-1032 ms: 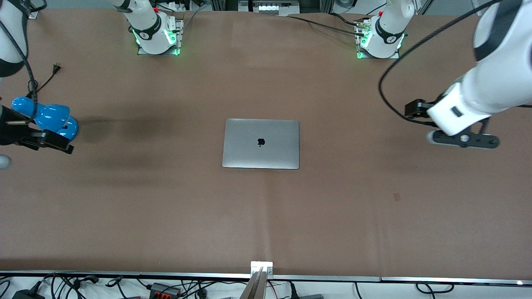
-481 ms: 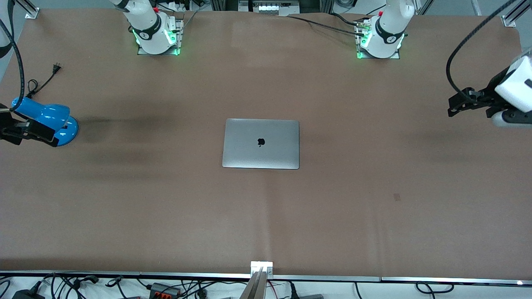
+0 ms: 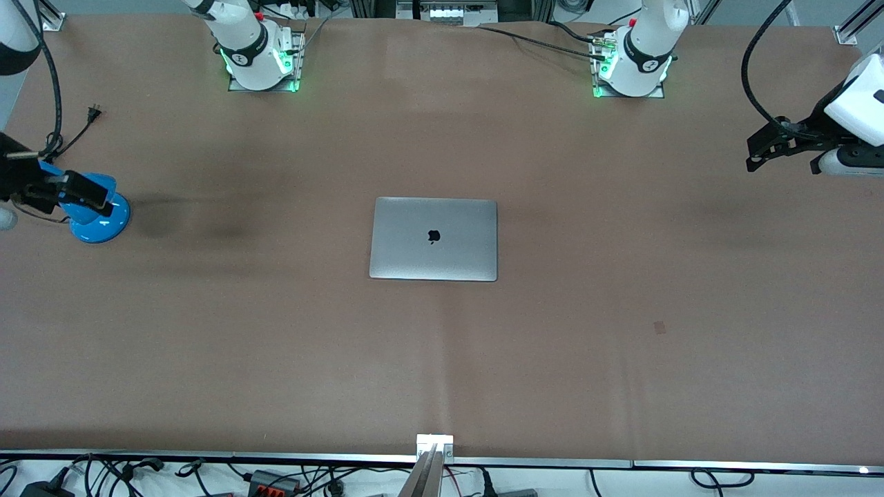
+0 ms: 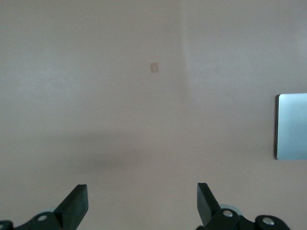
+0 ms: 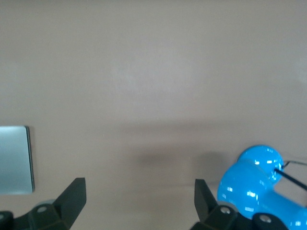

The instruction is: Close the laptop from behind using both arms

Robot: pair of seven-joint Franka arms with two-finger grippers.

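The laptop (image 3: 434, 239) lies shut and flat at the middle of the table, silver lid up with the black apple logo showing. Its edge shows in the left wrist view (image 4: 292, 125) and in the right wrist view (image 5: 14, 159). My left gripper (image 3: 760, 153) hangs open and empty over bare table near the left arm's end, well clear of the laptop; it also shows in the left wrist view (image 4: 141, 203). My right gripper (image 3: 93, 197) is open and empty over the blue lamp at the right arm's end; it also shows in the right wrist view (image 5: 139, 196).
A blue desk lamp (image 3: 97, 214) stands at the right arm's end of the table and shows in the right wrist view (image 5: 254, 187). Its black cord and plug (image 3: 90, 114) lie nearer the arm bases. A small dark mark (image 3: 659, 327) is on the brown table cover.
Both grippers have drawn away from the laptop toward their own ends of the table and shifted toward the bases' side. The laptop has not moved.
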